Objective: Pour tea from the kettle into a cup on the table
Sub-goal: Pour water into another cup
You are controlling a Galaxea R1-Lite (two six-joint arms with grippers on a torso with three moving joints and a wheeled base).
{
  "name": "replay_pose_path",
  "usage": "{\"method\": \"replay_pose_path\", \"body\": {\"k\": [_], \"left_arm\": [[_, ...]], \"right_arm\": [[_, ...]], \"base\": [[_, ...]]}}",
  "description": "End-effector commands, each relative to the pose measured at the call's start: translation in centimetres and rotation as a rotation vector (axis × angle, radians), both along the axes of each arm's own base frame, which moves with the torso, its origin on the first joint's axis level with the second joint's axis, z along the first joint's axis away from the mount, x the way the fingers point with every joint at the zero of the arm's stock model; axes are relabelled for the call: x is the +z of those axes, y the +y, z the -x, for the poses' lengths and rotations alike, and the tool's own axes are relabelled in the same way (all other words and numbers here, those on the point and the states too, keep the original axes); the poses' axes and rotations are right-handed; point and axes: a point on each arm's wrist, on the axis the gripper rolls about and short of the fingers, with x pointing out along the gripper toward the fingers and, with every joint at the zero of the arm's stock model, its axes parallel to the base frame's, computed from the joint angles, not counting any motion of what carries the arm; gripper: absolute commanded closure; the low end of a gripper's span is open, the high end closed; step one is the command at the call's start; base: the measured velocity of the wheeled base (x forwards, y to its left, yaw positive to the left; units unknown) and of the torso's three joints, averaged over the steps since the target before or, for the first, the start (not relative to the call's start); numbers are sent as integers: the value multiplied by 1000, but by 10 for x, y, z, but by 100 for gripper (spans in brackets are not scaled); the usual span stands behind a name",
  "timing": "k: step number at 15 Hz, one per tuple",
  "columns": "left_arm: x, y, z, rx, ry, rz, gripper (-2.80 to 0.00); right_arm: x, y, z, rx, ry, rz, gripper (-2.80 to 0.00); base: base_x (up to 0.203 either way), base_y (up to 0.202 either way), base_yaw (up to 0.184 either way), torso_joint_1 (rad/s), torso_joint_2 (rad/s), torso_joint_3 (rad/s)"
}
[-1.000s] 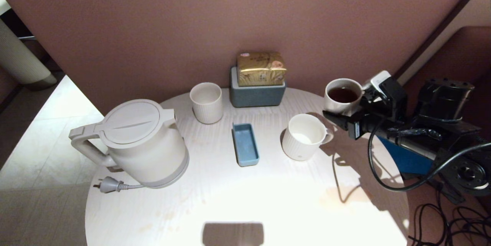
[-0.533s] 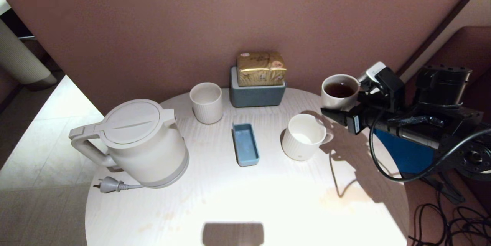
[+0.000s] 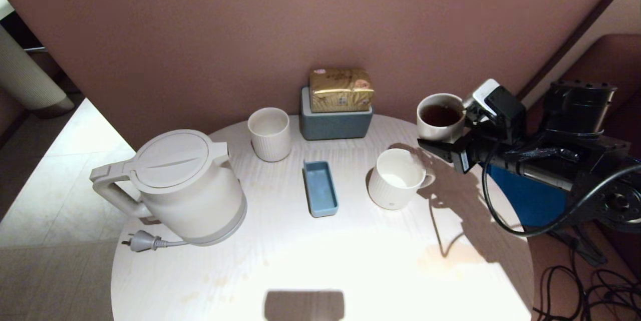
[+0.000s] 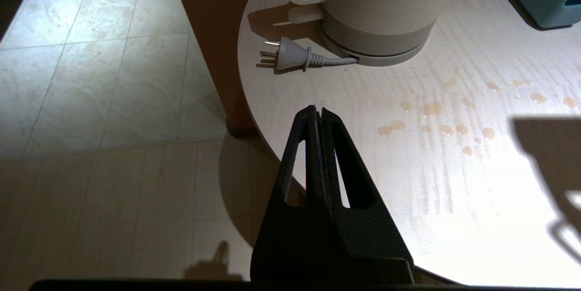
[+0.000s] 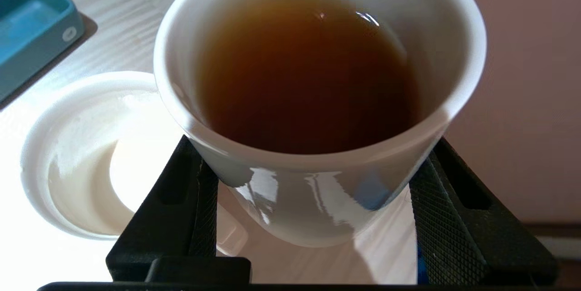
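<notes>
The right hand reaches in level from the right, fingers spread wide; the left hand hangs pressed together.

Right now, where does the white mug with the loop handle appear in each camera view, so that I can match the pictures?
Head view: the white mug stands on the table, right of centre, below the cup held in the right gripper.
Left wrist view: not in it.
Right wrist view: lower left, partly behind the cup.
Shared landmark: the blue tray, seen at the upper left in the right wrist view.
</notes>
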Motion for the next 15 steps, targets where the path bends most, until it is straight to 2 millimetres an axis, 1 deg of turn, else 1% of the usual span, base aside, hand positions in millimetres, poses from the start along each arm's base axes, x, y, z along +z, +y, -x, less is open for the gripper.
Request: {"method": "replay_pose_path", "body": {"k": [1,5,8,12,15], "left_arm": [[0,0,0,1,0,0,0],[0,0,0,1,-1,0,0],[0,0,0,1,-1,0,0],[0,0,0,1,-1,0,0],[0,0,0,1,-1,0,0]], "right_arm": [[0,3,0,16,-18,38,0],[-5,9,4,54,-16,163,0],[-1,11,0,57,-56,232,0],[9,13,-3,48,-52,277,0],[9,12,-5,34,-55,314,0]], "base": [[0,0,0,0,0,0],[0,0,0,0,0,0],[0,0,0,0,0,0],[0,0,0,0,0,0],[0,0,0,0,0,0]]}}
